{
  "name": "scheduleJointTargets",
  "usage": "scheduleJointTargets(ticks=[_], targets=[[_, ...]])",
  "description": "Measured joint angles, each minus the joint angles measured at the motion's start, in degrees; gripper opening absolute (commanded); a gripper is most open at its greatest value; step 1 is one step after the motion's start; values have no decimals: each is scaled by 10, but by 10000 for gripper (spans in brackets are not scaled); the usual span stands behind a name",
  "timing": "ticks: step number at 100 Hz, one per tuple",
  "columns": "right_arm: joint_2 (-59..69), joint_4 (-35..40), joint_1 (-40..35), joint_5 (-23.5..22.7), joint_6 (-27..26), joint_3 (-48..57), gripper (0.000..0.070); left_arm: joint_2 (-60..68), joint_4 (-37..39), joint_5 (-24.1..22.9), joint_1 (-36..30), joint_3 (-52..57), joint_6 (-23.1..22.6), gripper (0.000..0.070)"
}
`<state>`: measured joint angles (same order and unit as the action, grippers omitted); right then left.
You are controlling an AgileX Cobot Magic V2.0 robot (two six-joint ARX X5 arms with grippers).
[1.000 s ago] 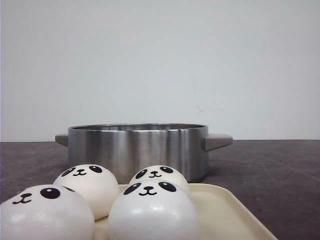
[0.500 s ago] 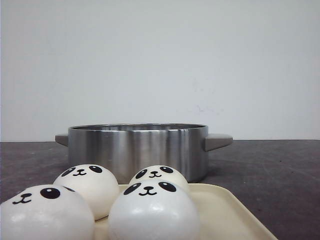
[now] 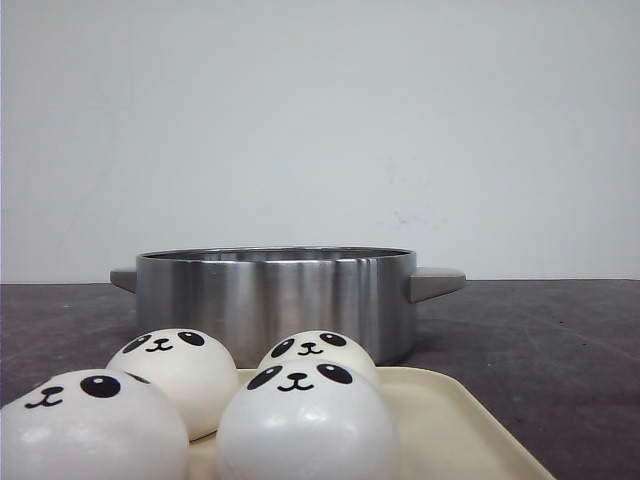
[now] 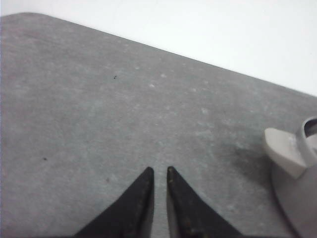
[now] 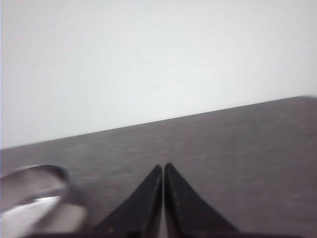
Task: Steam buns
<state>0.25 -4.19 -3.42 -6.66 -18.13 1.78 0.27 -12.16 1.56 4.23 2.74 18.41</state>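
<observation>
Four buns (image 3: 300, 420) are sitting grouped on a cream tray (image 3: 460, 430) just before the steel pot (image 3: 275, 300), staged for loading; the left claw (image 4: 159, 171) and right claw (image 5: 163, 167) are hanging closed and empty above the surface (image 4: 99, 124)

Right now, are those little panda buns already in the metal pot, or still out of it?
Out. All four buns sit on the cream tray in front of the pot. The pot's inside is hidden from view.
</observation>
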Motion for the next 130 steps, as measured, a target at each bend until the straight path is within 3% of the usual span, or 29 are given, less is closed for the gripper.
scheduleJointTargets(ticks=[11,23,44,62,65,70,79,84,95,110,130], targets=[[6,76,0,-34,-49,63,0,9,-59,65,0,54,39,6],[42,163,0,-50,-59,183,0,35,-86,117,-14,143,58,6],[156,238,0,-114,1,381,0,148,-83,164,-47,296,64,6],[244,296,0,-134,40,525,0,273,-105,181,-65,436,36,7],[256,302,0,-142,46,542,4,294,-118,183,-67,462,31,36],[271,310,0,-156,54,567,90,319,-137,191,-69,493,28,164],[288,314,0,-185,61,589,436,356,-162,210,-72,537,24,535],[293,315,0,-198,60,591,552,368,-166,214,-73,549,22,634],[298,323,0,-228,54,591,695,372,-173,214,-82,552,19,638],[298,309,0,-292,42,591,696,367,-198,216,-94,552,19,637],[326,328,-9,-281,42,591,679,371,-233,216,-150,552,-2,633]])
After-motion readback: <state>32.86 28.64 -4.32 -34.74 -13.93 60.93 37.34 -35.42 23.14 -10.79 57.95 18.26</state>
